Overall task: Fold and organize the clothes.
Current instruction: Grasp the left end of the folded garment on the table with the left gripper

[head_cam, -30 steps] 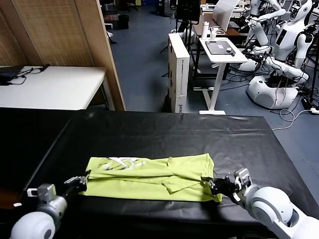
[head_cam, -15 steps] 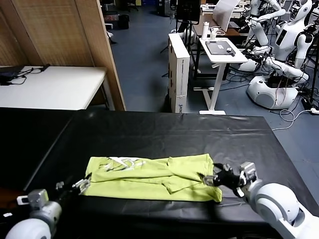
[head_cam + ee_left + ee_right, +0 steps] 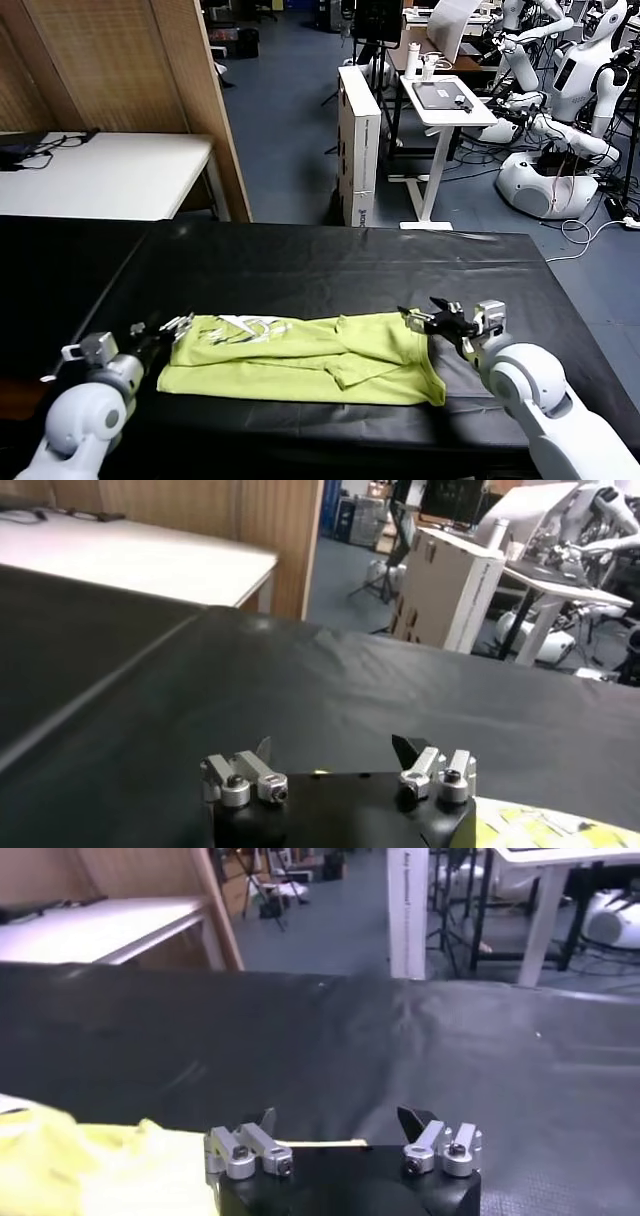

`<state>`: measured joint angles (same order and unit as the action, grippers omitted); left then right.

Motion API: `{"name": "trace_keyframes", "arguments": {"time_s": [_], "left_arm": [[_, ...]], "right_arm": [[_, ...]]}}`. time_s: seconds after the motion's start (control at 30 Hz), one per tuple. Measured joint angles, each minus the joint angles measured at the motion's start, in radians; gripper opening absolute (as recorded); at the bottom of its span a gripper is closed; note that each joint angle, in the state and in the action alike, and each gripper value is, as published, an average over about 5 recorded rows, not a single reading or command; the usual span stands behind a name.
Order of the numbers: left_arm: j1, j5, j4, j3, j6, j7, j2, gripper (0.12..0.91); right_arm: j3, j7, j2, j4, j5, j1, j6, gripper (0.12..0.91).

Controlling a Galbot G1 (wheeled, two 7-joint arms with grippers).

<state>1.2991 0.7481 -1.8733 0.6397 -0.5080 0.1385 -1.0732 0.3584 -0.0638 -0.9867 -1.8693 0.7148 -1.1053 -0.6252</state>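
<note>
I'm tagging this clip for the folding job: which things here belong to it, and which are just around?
Part of the job:
- T-shirt, folded into a band on the black table
- left gripper, open at its left end
- right gripper, open at its right end

Just around:
- white table
- cardboard box
- other robots

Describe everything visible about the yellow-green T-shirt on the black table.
The T-shirt is lime yellow-green, soft and cotton-like, folded into a long flat band lying across the near part of the black table. A whitish print shows near its left end, and a folded sleeve flap sits right of centre. Creases run along its length. The open left end effector and open right end effector hover at its two ends, neither gripping it.
</note>
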Motion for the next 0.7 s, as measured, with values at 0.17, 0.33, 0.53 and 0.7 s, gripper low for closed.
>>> {"name": "trace_keyframes", "arguments": {"time_s": [0.17, 0.33, 0.53, 0.7], "left_arm": [[-0.015, -0.018, 0.04, -0.017, 0.005, -0.015, -0.009, 0.907], [-0.018, -0.03, 0.06, -0.026, 0.01, -0.021, -0.014, 0.907], [-0.016, -0.029, 0.062, -0.029, 0.01, -0.024, -0.012, 0.907], [0.0, -0.027, 0.046, -0.031, 0.01, -0.033, -0.012, 0.827]], "right_arm": [[-0.011, 0.0, -0.028, 0.036, -0.017, 0.01, 0.004, 0.907], [-0.016, 0.001, -0.05, 0.061, -0.024, 0.014, 0.004, 0.896], [-0.016, 0.007, -0.056, 0.072, -0.027, 0.013, 0.006, 0.82], [-0.016, 0.011, -0.061, 0.082, -0.035, 0.01, 0.014, 0.555]]}}
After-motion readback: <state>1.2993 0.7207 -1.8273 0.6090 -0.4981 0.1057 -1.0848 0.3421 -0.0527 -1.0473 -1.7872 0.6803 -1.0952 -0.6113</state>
